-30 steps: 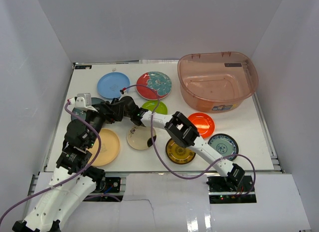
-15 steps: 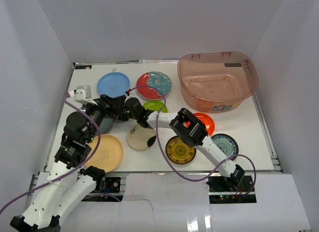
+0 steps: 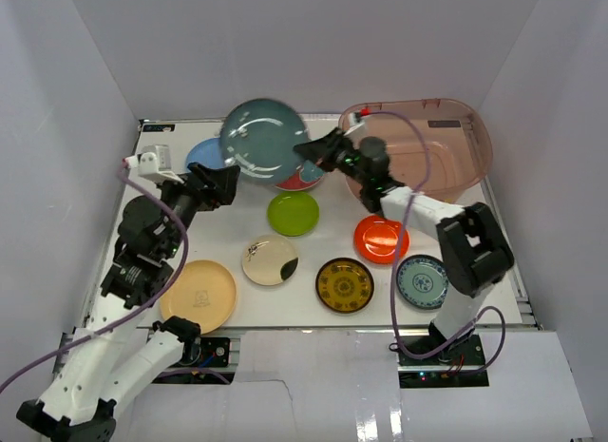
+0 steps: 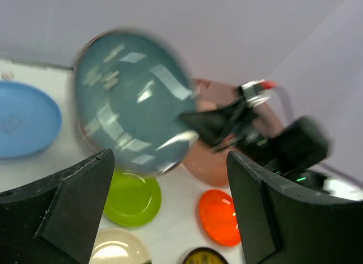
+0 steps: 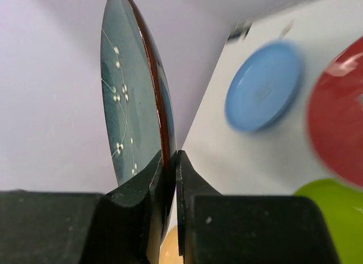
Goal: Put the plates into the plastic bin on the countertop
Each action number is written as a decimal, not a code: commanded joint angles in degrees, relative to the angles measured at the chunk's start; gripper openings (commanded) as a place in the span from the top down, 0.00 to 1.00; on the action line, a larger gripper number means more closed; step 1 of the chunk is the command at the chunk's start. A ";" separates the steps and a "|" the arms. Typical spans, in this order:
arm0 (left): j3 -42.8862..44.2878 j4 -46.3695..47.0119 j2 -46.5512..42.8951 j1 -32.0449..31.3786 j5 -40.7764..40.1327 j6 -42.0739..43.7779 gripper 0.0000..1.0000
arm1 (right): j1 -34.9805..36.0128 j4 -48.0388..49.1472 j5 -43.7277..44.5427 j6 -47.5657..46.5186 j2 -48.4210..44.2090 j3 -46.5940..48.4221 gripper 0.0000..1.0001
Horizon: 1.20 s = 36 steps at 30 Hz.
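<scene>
My right gripper [image 3: 309, 150] is shut on the rim of a dark teal-grey plate [image 3: 263, 140] and holds it on edge, high over the back of the countertop [image 3: 332, 242], left of the plastic bin [image 3: 408, 106]. In the right wrist view the plate's edge [image 5: 127, 105] sits between the gripper's [image 5: 170, 156] pads. My left gripper [image 3: 223, 181] is open and empty, just left of and below the plate [image 4: 133, 99]. On the countertop lie the light blue [image 3: 204, 160], red flowered [image 3: 306, 179], lime green [image 3: 293, 213], orange-red [image 3: 381, 239], tan [image 3: 199, 295], cream blotched [image 3: 269, 259], amber [image 3: 344, 284] and white-blue [image 3: 422, 280] plates.
White walls enclose the table on three sides. The bin holds nothing that I can see. The metal frame runs along the table's edges, and the arm bases stand at the near edge.
My right arm has lifted the teal-grey plate from the table's left side and swung it up and right toward the bin. My left gripper has stayed at the left.
</scene>
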 commanded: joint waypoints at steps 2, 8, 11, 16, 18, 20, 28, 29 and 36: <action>-4.11 -0.63 6.97 -0.04 3.21 -3.88 0.11 | -13.83 11.69 -4.35 1.17 -13.72 -6.65 0.92; -3.94 5.34 23.66 0.31 6.38 -8.02 0.13 | -34.22 -2.97 -9.19 -7.52 -21.65 -12.11 0.92; -2.36 8.51 31.66 1.54 8.05 -10.74 0.16 | -40.83 -10.96 -9.03 -13.75 -20.69 -10.01 0.92; 0.19 11.94 42.65 4.70 8.05 -15.49 0.17 | -44.44 -20.65 -7.63 -20.97 -14.27 -3.34 0.92; 1.07 14.57 47.66 6.72 10.14 -16.37 0.18 | -44.53 -24.51 -4.55 -24.48 -13.13 -2.10 0.92; 1.16 17.21 51.95 8.13 12.08 -17.43 0.18 | -44.62 -26.20 -2.71 -26.16 -11.55 -0.43 0.92; 3.87 27.66 64.19 12.18 17.10 -17.52 0.17 | -44.62 -33.32 0.99 -31.79 -6.45 4.15 0.85; 4.58 28.11 65.50 12.27 17.28 -17.26 0.18 | -44.53 -33.32 1.34 -31.88 -6.36 4.06 0.78; 10.64 32.34 74.65 12.53 17.99 -17.17 0.18 | -44.53 -35.87 5.21 -34.61 -7.75 4.15 0.16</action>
